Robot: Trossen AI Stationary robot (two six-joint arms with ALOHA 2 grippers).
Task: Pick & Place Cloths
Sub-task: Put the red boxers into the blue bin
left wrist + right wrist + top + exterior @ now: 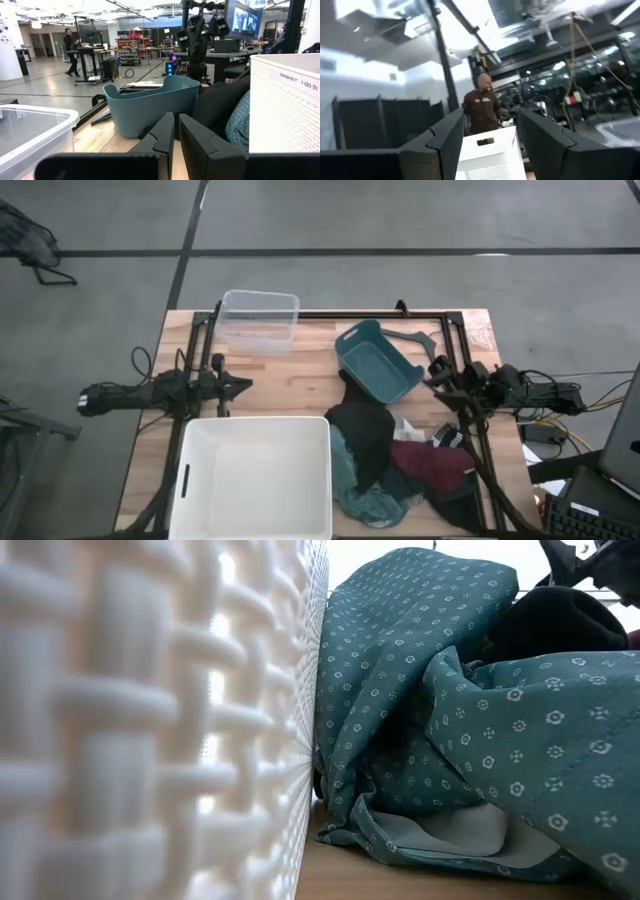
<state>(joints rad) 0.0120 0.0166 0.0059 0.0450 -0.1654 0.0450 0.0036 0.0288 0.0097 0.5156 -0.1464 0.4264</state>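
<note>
The right gripper (440,379), jaws parted and empty, is being held above the table's right side, just beyond the heaped black, teal-green and maroon fabric cloths (395,455). The left gripper (243,386), jaws closed on nothing, is being kept well apart, beside the clear plastic bin (261,320). The big white plastic tub (258,477) is being shown empty, so seemingly everything is being left to move; the upright teal plastic basket (378,361) is standing beside the heap.

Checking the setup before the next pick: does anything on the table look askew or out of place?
Yes. The teal basket sits skewed to the table edges, with a black cloth trailing from it into the heap beside the white tub. The cloths spread loosely, reaching the table's near edge. Nothing looks damaged.
</note>
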